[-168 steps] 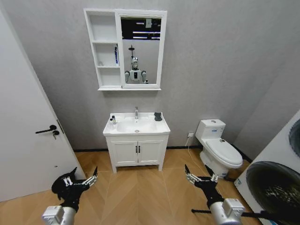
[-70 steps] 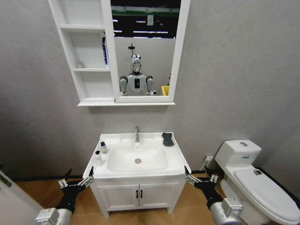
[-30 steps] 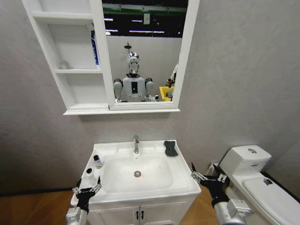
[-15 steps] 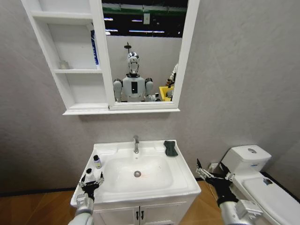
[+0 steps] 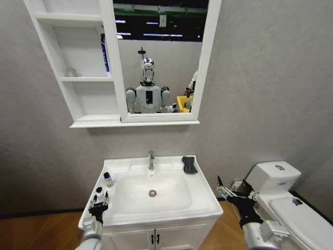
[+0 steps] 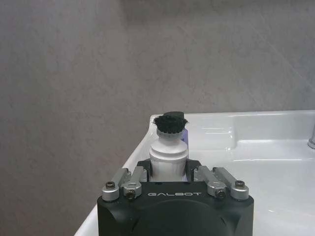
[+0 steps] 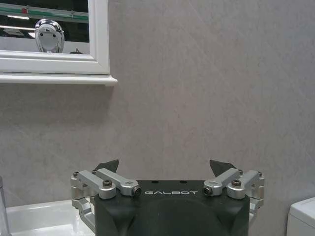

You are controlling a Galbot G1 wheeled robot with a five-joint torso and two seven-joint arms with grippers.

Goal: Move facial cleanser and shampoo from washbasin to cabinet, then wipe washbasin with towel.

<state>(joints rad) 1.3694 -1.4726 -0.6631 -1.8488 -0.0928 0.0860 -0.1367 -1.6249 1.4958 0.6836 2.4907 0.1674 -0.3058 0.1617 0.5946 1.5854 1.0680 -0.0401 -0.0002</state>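
The left gripper (image 5: 98,200) clasps a white bottle (image 6: 169,156) at the washbasin's (image 5: 208,200) near-left edge; the right gripper (image 5: 235,192) hangs spread open.

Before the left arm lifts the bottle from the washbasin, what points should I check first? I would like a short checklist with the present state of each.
1. Front bottle sits between the jaws of the left gripper, jaws drawn in on it: ok.
2. The bottle stands upright, black cap on top: ok.
3. Second bottle stands apart, farther back on the washbasin: ok.
4. Cabinet shelves are open, no door in the way: ok.
5. Right gripper is open, beside the washbasin's right edge, away from the towel: ok.
6. Whether this bottle is the cleanser or the shampoo: cannot tell.
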